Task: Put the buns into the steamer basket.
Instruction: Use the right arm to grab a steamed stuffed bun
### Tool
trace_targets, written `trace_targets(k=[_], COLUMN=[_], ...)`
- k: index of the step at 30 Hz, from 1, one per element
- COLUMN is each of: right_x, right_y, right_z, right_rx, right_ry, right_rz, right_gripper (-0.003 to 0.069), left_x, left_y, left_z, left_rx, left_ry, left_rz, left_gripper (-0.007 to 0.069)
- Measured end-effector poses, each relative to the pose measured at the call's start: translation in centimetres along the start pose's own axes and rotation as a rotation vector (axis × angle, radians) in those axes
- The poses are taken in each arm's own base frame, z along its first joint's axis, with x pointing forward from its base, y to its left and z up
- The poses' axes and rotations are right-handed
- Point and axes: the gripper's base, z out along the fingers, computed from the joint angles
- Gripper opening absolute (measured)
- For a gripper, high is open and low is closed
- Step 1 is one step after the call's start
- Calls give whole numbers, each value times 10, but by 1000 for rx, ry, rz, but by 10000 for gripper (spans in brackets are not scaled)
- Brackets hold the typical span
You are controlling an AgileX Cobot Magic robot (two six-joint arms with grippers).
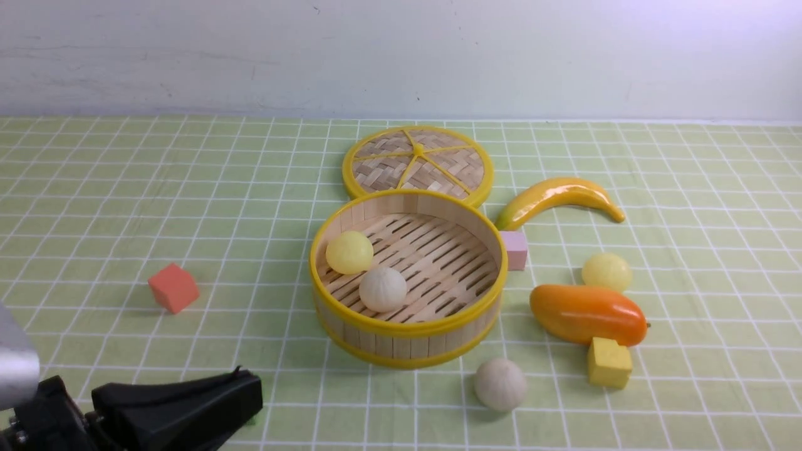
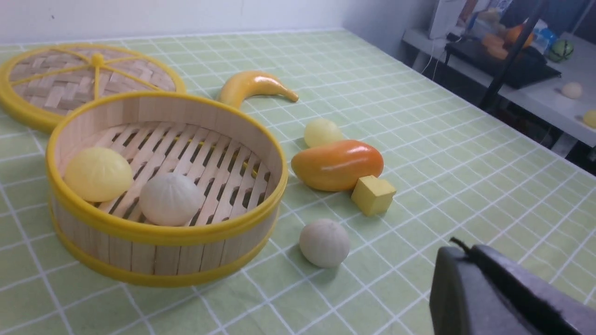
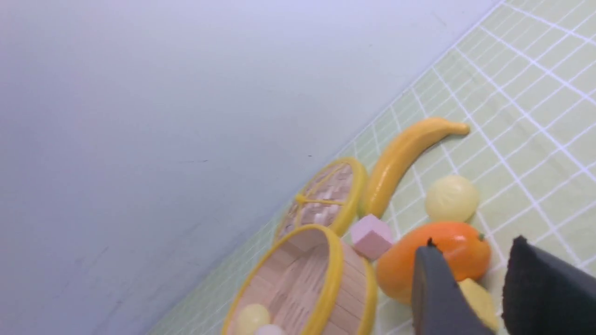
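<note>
The round bamboo steamer basket (image 1: 407, 326) (image 2: 163, 232) (image 3: 331, 274) stands mid-table. Inside it lie a pale yellow bun (image 1: 349, 252) (image 2: 98, 174) (image 3: 251, 318) and an off-white pleated bun (image 1: 383, 289) (image 2: 170, 199). Another off-white bun (image 1: 500, 384) (image 2: 324, 243) sits on the cloth in front of the basket to the right. A second yellow bun (image 1: 606, 272) (image 2: 322, 132) (image 3: 451, 198) lies behind the mango. My left gripper (image 1: 250, 383) (image 2: 461, 249) is shut and empty, high above the table at the front left. My right gripper (image 3: 474, 242) is open and holds nothing, in front of the mango and yellow cube; the front view does not show it.
The woven lid (image 1: 418, 164) lies behind the basket. To the basket's right are a banana (image 1: 561, 197), a pink cube (image 1: 514, 250), an orange mango (image 1: 588, 313) (image 3: 396, 270) and a yellow cube (image 1: 609, 362) (image 3: 479, 302). A red cube (image 1: 173, 287) sits to its left.
</note>
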Motion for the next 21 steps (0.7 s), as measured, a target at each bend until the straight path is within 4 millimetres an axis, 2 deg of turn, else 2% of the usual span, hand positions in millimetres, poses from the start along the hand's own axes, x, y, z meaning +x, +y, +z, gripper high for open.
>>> trace_targets(k=[3,4,6,7,8,9,11,12,13,14,15,16,17,18,19,20,21], right_x=[-22,-25,-41,-45,-47,-52,-59,-59,-60,-58,-58,-46,-45,-27,-22,0,13], right_y=[41,44,71,75,78,82,85,85,83,82,81,80,81,83,84,90,95], right_z=[5,9,26,37,36,62,88,91,114,130,133,158,158,180,185,202,209], right_rx=[9,25,73,104,99,159,198,203,226,228,230,224,219,197,190,161,144], right_ry=[184,226,455,545,550,721,861,874,980,1037,1043,1136,1140,1226,1244,1300,1322], right_rz=[-124,-146,-296,-328,-341,-390,-436,-435,-458,-469,-469,-494,-500,-526,-537,-576,-610], right_gripper=[153,146,99,83,83,59,38,37,28,25,24,21,21,21,21,21,21], left_x=[0,0,0,0,0,1,2,2,2,2,2,2,2,2,2,2,2], left_y=[0,0,0,0,0,0,1,1,1,1,1,1,1,1,1,1,1], left_z=[0,0,0,0,0,0,0,0,0,0,0,0,0,0,0,0,0], left_rx=[0,0,0,0,0,-5,-6,-6,-7,-7,-7,-7,-7,-7,-7,-7,-7], left_ry=[0,0,0,0,0,15,20,21,23,23,23,23,23,23,23,23,24], left_rz=[0,0,1,1,1,1,1,1,1,1,1,1,1,1,1,1,1], left_gripper=[-13,-13,-13,-13,-13,-13,-13,-13,-13,-13,-13,-13,-13,-13,-13,-13,-13])
